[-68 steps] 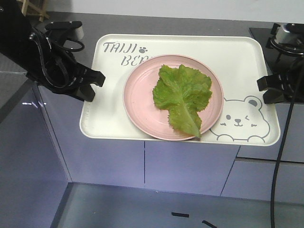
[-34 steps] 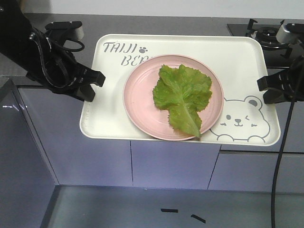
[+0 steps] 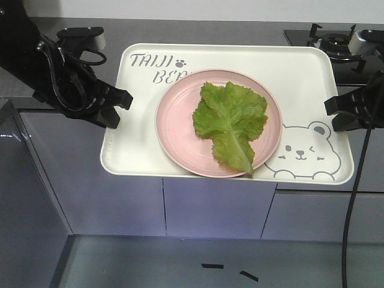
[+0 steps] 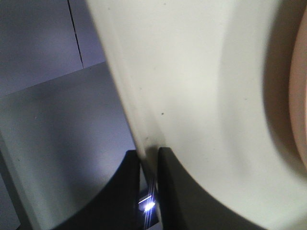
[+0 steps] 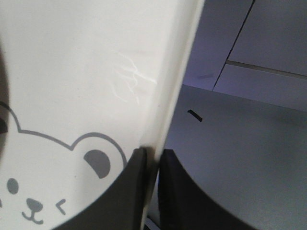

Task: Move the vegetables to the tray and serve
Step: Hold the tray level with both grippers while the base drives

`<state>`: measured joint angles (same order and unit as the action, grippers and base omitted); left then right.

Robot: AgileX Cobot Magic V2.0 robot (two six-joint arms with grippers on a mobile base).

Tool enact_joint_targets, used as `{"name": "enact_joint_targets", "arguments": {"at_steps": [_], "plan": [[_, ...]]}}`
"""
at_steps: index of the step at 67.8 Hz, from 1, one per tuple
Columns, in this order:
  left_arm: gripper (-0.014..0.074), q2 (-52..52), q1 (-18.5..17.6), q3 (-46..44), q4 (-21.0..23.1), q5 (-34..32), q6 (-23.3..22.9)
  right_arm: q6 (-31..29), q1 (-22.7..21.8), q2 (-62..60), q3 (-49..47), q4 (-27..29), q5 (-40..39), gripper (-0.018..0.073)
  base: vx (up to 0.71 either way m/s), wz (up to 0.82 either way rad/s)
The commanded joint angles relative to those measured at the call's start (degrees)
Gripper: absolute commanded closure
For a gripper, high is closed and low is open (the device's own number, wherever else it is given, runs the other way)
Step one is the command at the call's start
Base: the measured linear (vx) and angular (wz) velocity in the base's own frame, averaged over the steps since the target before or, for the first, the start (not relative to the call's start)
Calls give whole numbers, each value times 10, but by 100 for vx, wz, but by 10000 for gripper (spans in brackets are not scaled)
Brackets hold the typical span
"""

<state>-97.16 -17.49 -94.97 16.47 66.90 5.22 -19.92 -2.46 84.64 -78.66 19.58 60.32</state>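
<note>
L tool (image 3: 119,109), R tool (image 3: 333,115) on tray (image 3: 300,78)

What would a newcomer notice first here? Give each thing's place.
A green lettuce leaf lies on a pink plate in the middle of the tray. The left gripper and right gripper pinch the tray's opposite side rims; a winking bear is printed near the right one.

Wall (image 3: 210,9): a pale, plain strip behind the counter.
Counter (image 3: 240,30): a dark grey, matt top.
Stove (image 3: 336,43): a black gas burner at the far right of the counter.
Cabinets (image 3: 120,198): flat lavender-grey doors below the counter, with thin dark seams between them.
Floor (image 3: 150,264): grey and smooth, with two short black marks (image 3: 212,266) near each other.
Light: soft and even, with a faint shine on the doors.
</note>
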Motion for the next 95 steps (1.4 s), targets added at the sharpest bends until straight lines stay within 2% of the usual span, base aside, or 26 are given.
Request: {"name": "enact_joint_targets", "arguments": {"at_steps": [1,95], "plan": [[602,28,-23,-19,134,-46,15,-28,18,-23,-16,118,9,565,1,-2],[602,28,-23,-19,134,-46,15,-28,18,-23,-16,118,9,565,3,-3]]}}
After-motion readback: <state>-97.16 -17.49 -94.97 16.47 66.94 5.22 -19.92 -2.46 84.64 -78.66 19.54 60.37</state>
